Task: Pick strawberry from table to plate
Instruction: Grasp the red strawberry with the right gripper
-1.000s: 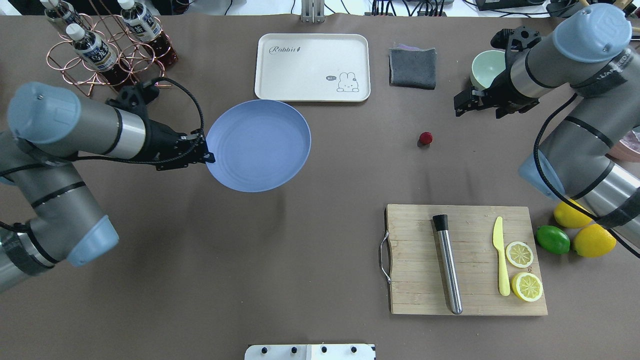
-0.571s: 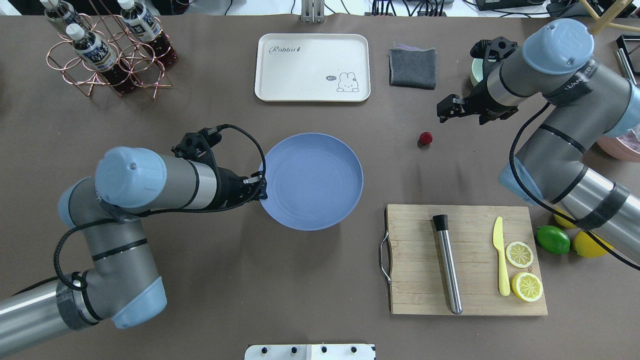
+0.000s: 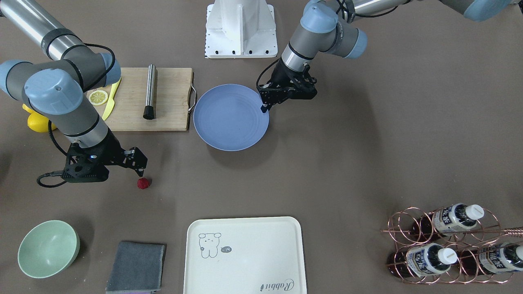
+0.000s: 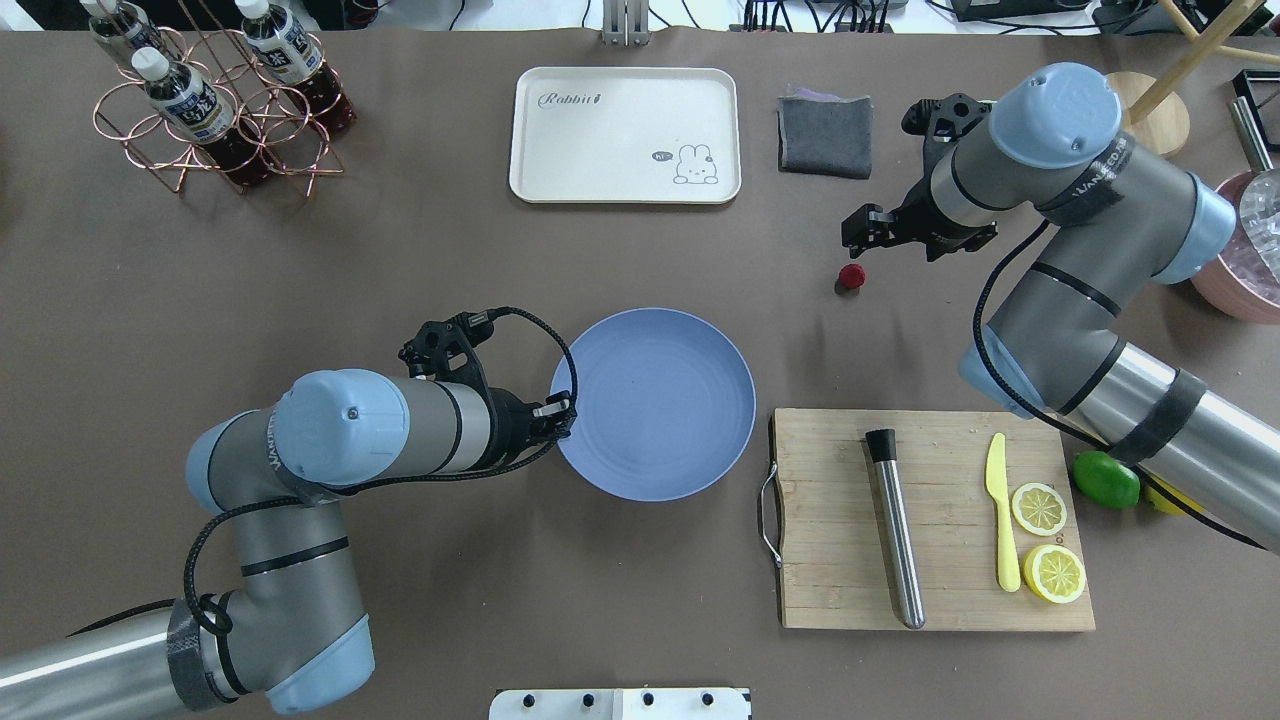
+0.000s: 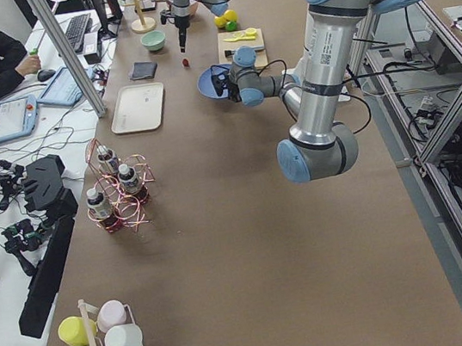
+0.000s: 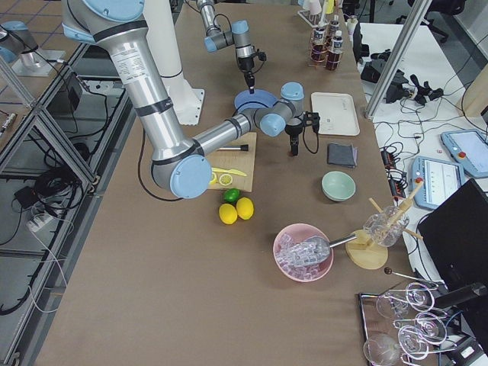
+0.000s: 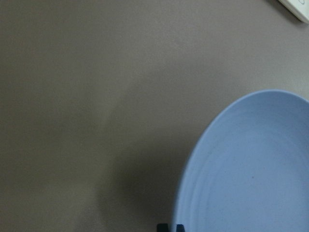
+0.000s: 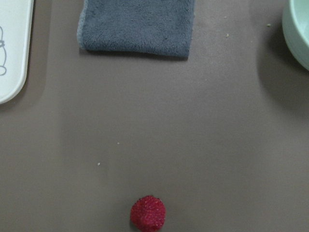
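The strawberry [image 4: 851, 276] [image 3: 143, 183] [image 8: 148, 213] lies on the brown table [image 4: 400, 250], a small dark-red berry. My right gripper [image 4: 858, 232] [image 3: 141, 163] hovers just beyond it, open and empty; its fingers do not show in the right wrist view. The blue plate [image 4: 660, 400] [image 3: 229, 118] [image 7: 256, 169] is held by its left rim, slightly above the table with a shadow beneath. My left gripper [image 4: 562, 415] [image 3: 264, 107] is shut on that rim. The plate holds nothing.
A wooden cutting board [image 4: 830, 520] with a steel muddler, yellow knife and lemon slices lies right of the plate. A cream tray [image 4: 625, 135], grey cloth [image 4: 825, 135] and green bowl [image 3: 48, 248] sit at the far side. A bottle rack [image 4: 215, 100] stands far left.
My left arm carried the plate rightward and nearer the robot, toward the table's middle. My right gripper moved left and came close to the strawberry, which stayed put.
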{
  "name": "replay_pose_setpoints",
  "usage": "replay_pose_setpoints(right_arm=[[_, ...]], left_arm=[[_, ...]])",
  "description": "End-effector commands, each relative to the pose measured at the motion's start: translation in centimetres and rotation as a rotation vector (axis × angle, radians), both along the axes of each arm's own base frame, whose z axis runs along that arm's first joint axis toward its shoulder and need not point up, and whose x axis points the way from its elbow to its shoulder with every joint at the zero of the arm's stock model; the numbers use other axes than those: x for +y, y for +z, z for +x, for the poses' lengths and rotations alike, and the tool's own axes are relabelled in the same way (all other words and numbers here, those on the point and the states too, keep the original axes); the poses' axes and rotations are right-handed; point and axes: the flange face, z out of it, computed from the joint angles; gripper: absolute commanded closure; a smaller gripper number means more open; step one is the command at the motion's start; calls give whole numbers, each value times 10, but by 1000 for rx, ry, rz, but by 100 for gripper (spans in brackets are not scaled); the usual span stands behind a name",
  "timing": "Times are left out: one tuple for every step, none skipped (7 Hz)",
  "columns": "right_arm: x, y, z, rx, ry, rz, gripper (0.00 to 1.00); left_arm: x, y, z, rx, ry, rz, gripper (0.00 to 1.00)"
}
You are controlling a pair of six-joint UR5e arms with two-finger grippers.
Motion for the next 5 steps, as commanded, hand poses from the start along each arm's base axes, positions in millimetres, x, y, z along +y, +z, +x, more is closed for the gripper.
replay_pose_setpoints(right_arm=[[1,4,-17,10,4,1,0],[-4,25,-28,-9,12,9,0],[-7,38,-33,-24,19,10,0],[-6,35,-36,-27,17,11,0],[-4,27,-43,-34,10,15,1]], left_arm=[[5,7,10,-17,-6,4,100],[12,8,16,-21,-8,10,100],[12,10,15,-22,-8,9,100],[12,11,15,-24,-8,9,100],[12,10,14,-21,-8,10,100]])
